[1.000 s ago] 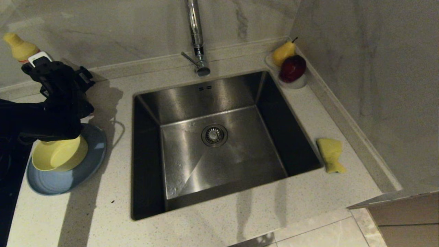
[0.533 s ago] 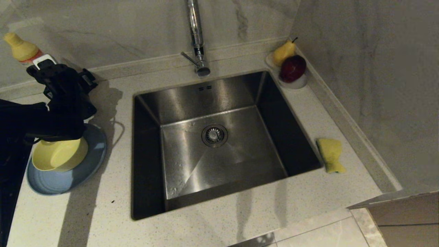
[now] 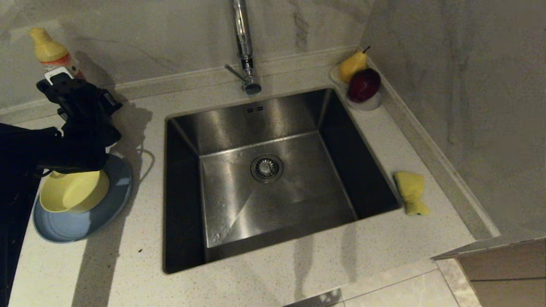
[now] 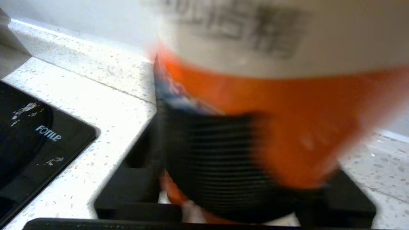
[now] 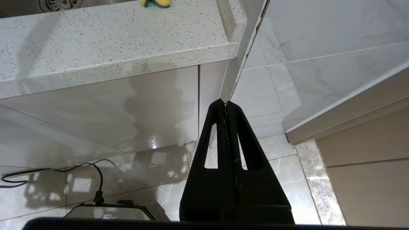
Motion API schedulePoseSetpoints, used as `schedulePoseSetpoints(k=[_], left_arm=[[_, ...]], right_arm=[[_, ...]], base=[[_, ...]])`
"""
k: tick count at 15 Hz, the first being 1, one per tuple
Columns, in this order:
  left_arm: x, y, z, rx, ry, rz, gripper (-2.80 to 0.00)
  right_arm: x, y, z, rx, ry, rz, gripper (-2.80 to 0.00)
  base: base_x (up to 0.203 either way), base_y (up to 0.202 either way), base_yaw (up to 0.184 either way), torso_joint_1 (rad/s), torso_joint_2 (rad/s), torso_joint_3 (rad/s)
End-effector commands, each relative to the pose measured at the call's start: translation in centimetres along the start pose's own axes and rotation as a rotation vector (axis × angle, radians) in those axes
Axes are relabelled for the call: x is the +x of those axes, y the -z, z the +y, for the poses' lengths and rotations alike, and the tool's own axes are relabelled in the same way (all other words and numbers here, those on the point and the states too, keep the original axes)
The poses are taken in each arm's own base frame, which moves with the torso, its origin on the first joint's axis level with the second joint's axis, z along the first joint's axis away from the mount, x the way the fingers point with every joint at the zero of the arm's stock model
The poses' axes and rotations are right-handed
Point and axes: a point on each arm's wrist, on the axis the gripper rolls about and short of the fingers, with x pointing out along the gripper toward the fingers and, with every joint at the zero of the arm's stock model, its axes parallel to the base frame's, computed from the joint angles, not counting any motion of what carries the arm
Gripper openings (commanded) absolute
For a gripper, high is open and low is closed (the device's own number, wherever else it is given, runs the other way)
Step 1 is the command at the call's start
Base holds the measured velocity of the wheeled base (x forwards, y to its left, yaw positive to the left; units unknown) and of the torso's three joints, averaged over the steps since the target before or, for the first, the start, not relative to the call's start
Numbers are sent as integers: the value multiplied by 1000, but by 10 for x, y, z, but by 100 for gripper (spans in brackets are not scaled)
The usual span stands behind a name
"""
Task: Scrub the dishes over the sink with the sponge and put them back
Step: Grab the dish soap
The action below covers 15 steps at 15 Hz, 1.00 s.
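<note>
Left gripper (image 3: 57,83) fingers close around the base of an orange-labelled bottle (image 4: 274,105), far left of the sink (image 3: 273,170). Right gripper (image 5: 226,105) fingers pressed together, hanging just past the counter edge. Yellow bowl (image 3: 72,192) on blue plate (image 3: 81,221) left of sink; sponge (image 3: 411,192) right.

Open sink (image 3: 273,179) basin (tap (image 3: 244,47) over the back rim)
</note>
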Motion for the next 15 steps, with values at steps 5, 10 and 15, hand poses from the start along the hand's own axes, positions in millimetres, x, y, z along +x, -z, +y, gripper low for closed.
schedulePoseSetpoints(k=[5,10,15], left_arm=[[5,0,3,-7,-13,-14,-280],[0,-36,3,-49,-11,-67,-280],[-13,-92,4,-91,-5,-121,-280]], right_arm=[[0,0,0,-1,-1,-1,-280],[0,0,0,-1,-1,-1,-280],[0,0,0,-1,-1,-1,-280]], base=[[0,0,0,0,0,0],[0,0,0,0,0,0],[0,0,0,0,0,0]])
